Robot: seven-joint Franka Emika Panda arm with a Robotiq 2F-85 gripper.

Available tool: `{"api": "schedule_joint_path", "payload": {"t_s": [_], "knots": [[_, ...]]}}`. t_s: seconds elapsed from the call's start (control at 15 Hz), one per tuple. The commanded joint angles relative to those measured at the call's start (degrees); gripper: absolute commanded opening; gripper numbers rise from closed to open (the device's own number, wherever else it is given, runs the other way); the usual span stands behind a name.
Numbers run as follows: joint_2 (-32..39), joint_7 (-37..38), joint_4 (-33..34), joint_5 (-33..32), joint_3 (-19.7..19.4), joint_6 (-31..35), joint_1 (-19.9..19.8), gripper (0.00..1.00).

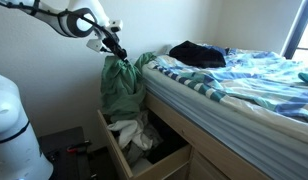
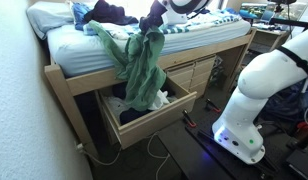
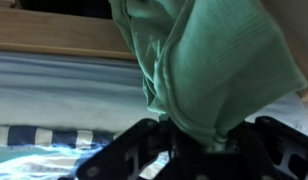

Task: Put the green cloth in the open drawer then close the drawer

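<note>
**Cloth hanging from gripper over open drawer**

Gripper point(image 1: 116, 50) sits at mattress height just beside the bed point(image 1: 244, 85), its jaws clamped tight on the bunched top of the green cloth point(image 1: 119, 85). In the wrist view the cloth point(image 3: 214, 70) comes out of the pinch between the dark fingers point(image 3: 124, 160) and fills about a third of the picture, so the grip is plain to see. Pale wood of the bed frame and striped blue bedding show behind it.

In both exterior views the cloth hangs from the jaws in a long, loose fold. One part spreads sideways from the jaws and lies against the mattress edge.

Straight below the jaws, the drawer point(image 1: 112, 140) stands pulled out of the bed frame, fully open. In an exterior view the lower end of the cloth point(image 2: 144, 65) reaches the mouth of the drawer point(image 2: 159, 115). Whether it touches what lies inside cannot be told. White laundry point(image 1: 129, 130) lies heaped in the drawer, beneath the jaws.

A dark garment point(image 1: 197, 53) lies on top of the bed, about level with the jaws and well apart from them. The white base point(image 2: 256, 90) stands on a black table, far below the jaws and near the drawer front.
</note>
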Motion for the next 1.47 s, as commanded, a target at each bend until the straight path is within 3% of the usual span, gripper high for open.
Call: {"api": "schedule_joint_path", "payload": {"t_s": [0.0, 0.33, 1.2, 1.27, 1.4], "knots": [[5.0, -4.0, -0.7, 2.9, -2.4, 2.1, 3.8, 0.06], [12.8, -7.0, -2.1, 8.0, -3.8, 4.0, 6.7, 0.06], [26.5, -7.9, -0.4, 13.1, -1.1, 2.5, 6.1, 0.06], [25.6, -6.0, -1.4, 11.4, -0.7, 2.7, 5.2, 0.22], [26.3, -6.0, -1.1, 11.4, -0.4, 2.7, 5.2, 0.22]]}}
